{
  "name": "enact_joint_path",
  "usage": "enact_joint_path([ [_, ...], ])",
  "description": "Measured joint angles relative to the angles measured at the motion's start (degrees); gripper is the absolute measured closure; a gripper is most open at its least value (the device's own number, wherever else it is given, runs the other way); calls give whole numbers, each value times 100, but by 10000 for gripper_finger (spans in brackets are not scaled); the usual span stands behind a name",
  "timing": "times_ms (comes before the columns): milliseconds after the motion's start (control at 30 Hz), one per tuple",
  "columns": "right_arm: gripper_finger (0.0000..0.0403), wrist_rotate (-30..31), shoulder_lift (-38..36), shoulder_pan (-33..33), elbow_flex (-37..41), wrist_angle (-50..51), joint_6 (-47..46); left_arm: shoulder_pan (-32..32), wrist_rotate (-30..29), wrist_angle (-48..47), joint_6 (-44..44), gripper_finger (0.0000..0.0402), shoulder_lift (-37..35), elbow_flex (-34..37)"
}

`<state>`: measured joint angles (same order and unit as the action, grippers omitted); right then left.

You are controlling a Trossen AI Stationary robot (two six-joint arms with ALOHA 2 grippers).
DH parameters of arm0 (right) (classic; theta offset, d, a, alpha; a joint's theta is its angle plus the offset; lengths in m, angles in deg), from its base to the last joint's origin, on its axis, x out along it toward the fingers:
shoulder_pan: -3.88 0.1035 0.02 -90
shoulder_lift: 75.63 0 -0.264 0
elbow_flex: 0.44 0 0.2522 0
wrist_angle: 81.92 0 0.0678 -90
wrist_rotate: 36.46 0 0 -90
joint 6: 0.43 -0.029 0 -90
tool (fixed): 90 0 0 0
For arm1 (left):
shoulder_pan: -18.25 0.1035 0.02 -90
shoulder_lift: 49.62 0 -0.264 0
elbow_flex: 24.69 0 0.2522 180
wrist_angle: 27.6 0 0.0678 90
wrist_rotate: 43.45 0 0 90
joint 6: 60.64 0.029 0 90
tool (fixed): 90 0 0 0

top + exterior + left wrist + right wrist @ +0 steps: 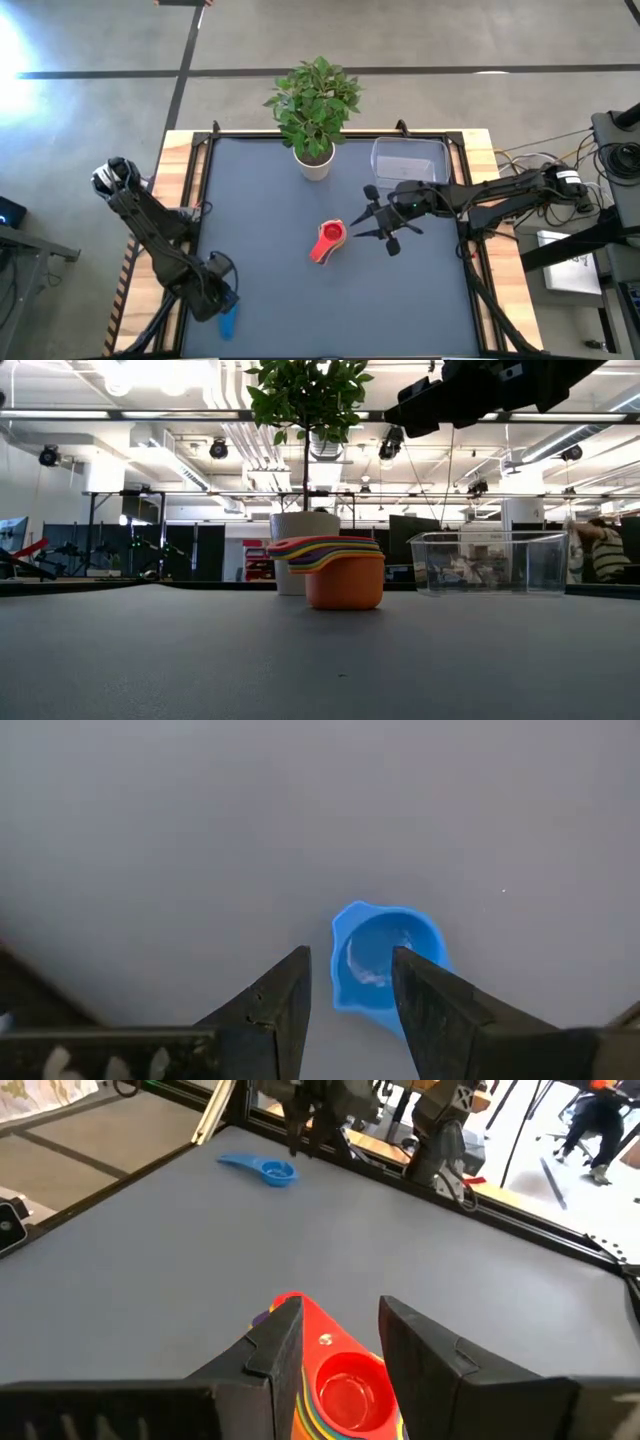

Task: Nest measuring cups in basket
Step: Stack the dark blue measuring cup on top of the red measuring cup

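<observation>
Fingers apart — right gripper [362, 222] beside cup stack [327, 241]; left gripper [222, 300] at table edge [200, 352].

High view looks straight down over the whole table [270, 200]; low view sits at tabletop level facing twelve o'clock; wrist views hover close; all share the tabletop.

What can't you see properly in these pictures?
- Cups inside the stack: the low view shows only coloured rims above the orange cup; the right wrist view shows mostly the top red cup.
- Blue cup: its handle is hidden by the left gripper in the left wrist view.
- Basket: part lies under the right arm in the high view.
</observation>
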<state>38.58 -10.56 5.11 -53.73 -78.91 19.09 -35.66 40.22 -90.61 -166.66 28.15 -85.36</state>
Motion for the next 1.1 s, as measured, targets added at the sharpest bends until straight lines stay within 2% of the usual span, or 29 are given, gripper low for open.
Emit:
enact_joint_path([
  [200, 282, 0, 0, 0, 0, -21, -8, -2, 176, 1022, -113, 279, -57, 709],
  [467, 284, 0, 2, 0, 0, 16, -44, -2, 289, 1146, -284, 283, 55, 857],
  [667, 286, 0, 2, 0, 0, 16, -44, -1, 254, 1598, -4, 325, 208, 844],
  [867, 292, 2, 2, 0, -2, 17, -46, 28, 255, 1771, 356, 391, 371, 848],
  [1000, 298, 1, 4, 0, -4, 16, -88, 225, 227, 1705, 827, 397, 361, 778],
  [1100, 302, 0, 7, 0, -4, -12, -96, 574, -56, 1290, 1449, 399, 316, 612],
])
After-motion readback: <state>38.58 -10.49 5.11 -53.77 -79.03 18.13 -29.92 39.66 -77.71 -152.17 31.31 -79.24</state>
